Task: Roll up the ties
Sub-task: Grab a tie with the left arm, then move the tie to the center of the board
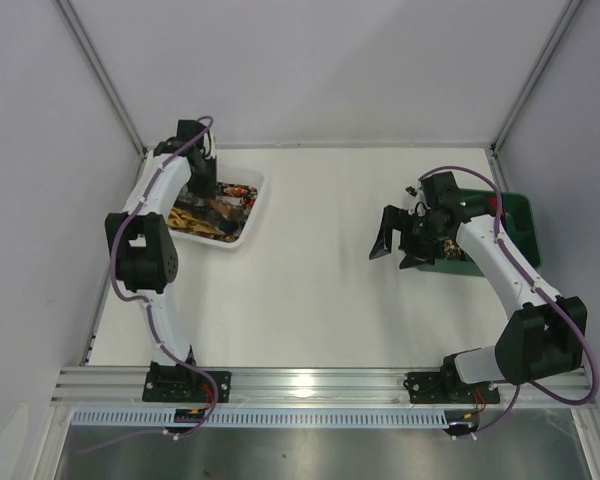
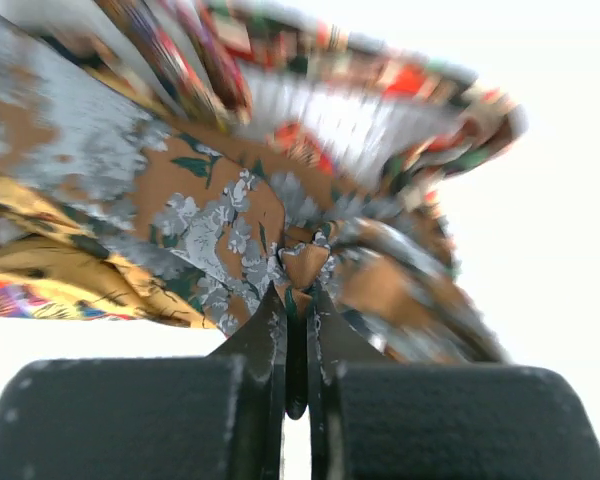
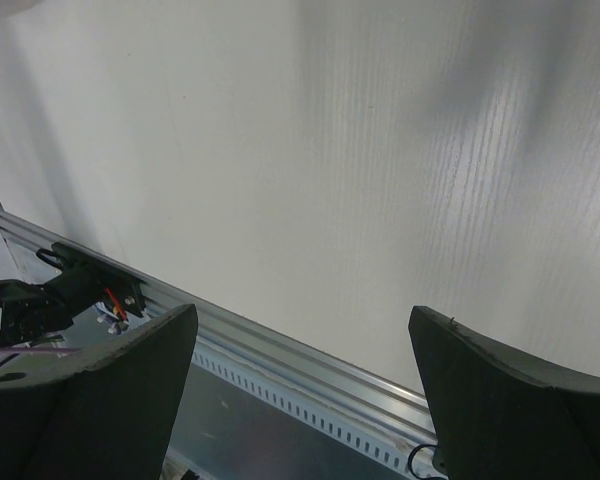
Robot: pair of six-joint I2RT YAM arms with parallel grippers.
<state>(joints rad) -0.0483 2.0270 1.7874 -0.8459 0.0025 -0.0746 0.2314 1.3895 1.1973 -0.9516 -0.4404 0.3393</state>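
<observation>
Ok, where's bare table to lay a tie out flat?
The widest bare patch of table lies between the tray and the open right gripper, down to the rail. The strip behind it to the back wall is bare too. Crowded: the tray, heaped with ties where the left gripper pinches a brown tie, and the right edge, taken by the bin.

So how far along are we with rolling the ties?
Partway. Some ties in the green bin look rolled; the rest sit heaped in the white tray, and no coil shows on the table. In hand: the left claw is shut on a fold of the brown floral tie. The right claw hangs open, empty. The ties in the tray remain to be rolled.
</observation>
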